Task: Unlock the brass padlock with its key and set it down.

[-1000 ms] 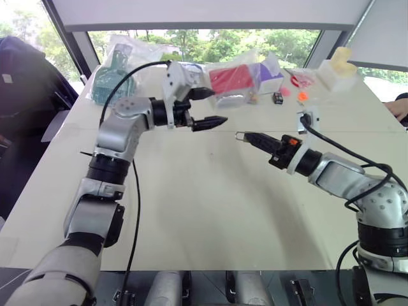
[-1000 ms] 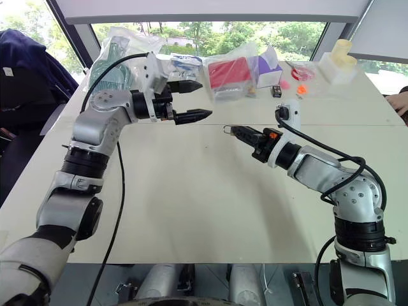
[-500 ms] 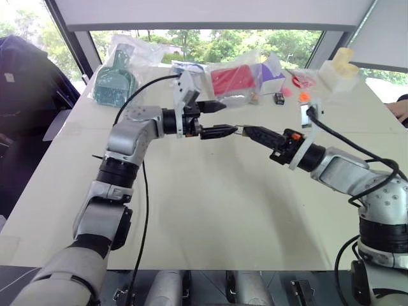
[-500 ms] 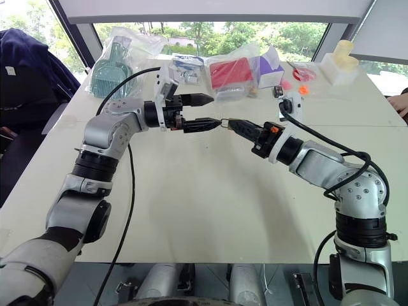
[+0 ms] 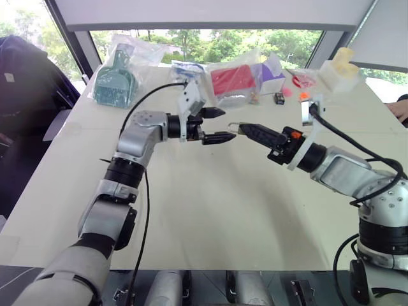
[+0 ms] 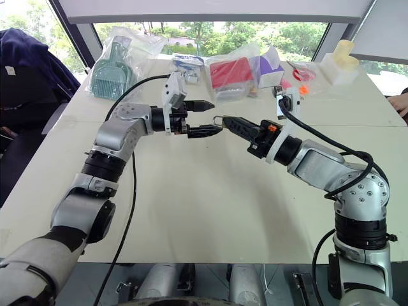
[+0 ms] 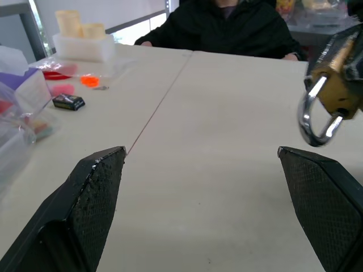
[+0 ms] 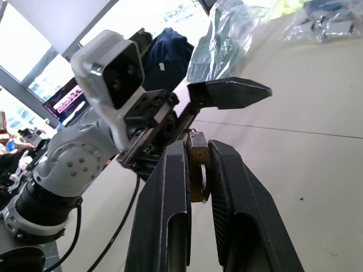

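Note:
My right gripper (image 5: pixel 247 131) is shut on the brass padlock (image 8: pixel 197 165), whose body sits pinched between its two fingers. The padlock is held above the table with its silvery shackle (image 7: pixel 312 116) pointing at my left gripper (image 5: pixel 222 125). The left gripper is open wide, and the shackle (image 6: pixel 218 119) hovers just off the tip of its lower finger (image 6: pixel 207 131). I see no contact between them. Nothing lies between the left fingers (image 7: pixel 99 190). The key is out of view.
Along the table's far edge lie clear bags holding a green item (image 5: pixel 115 80), a red box (image 5: pixel 231 80) and a purple box (image 5: pixel 273 71). A white foam piece (image 5: pixel 338 69), a small black object (image 5: pixel 278 97) and orange bits (image 5: pixel 301 95) lie there too. A person in black (image 7: pixel 238 25) sits at the table's right side.
The two grippers have closed a small gap: the left swung right and down, the right rose with the padlock. Half a second ago the left lower fingertip met the shackle; now it stands slightly apart.

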